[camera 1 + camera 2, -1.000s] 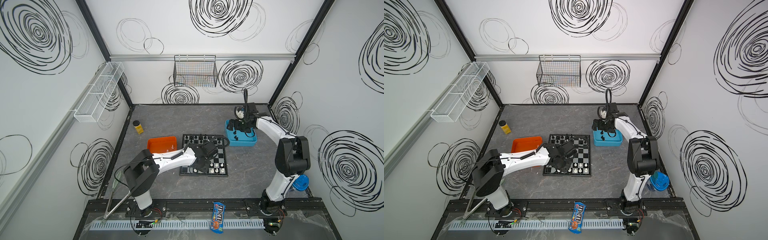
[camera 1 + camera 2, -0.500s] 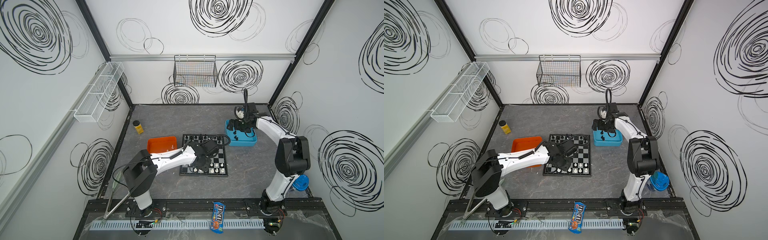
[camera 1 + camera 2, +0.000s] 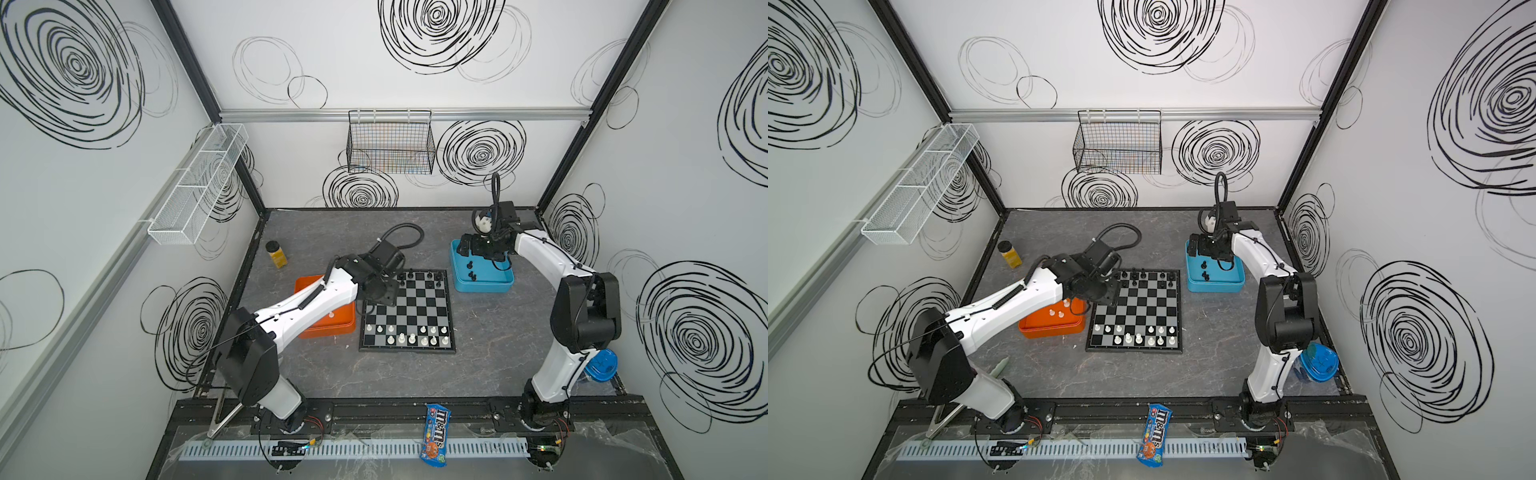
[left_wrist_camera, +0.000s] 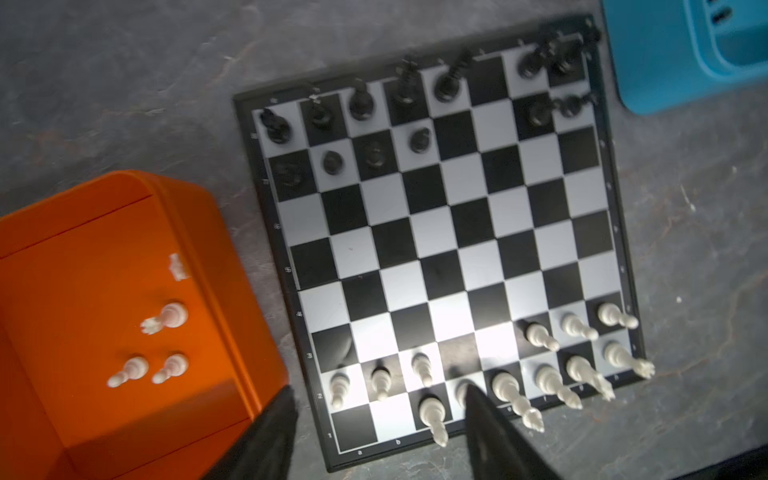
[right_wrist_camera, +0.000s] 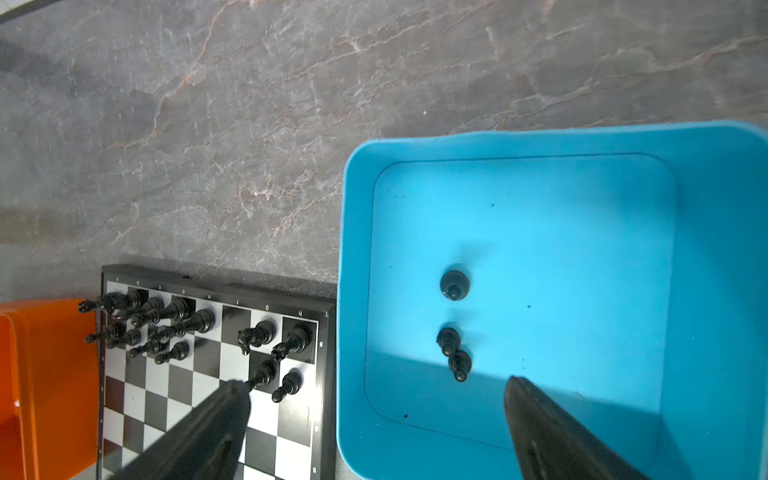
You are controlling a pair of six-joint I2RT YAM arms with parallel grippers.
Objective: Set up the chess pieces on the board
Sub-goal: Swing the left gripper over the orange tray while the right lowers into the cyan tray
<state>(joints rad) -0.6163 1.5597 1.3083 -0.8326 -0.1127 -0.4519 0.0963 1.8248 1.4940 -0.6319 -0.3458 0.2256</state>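
Hovering above the board point(image 4: 457, 232) and chess pieces point(image 4: 507, 386), the left pincer point(image 4: 378, 388) gapes empty — the right pincer point(image 5: 376, 383), open wider, holds nothing over the blue tray point(image 5: 353, 249).

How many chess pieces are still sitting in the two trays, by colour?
White pieces in the orange tray: 4
Black pieces in the blue tray: 3
Total: 7
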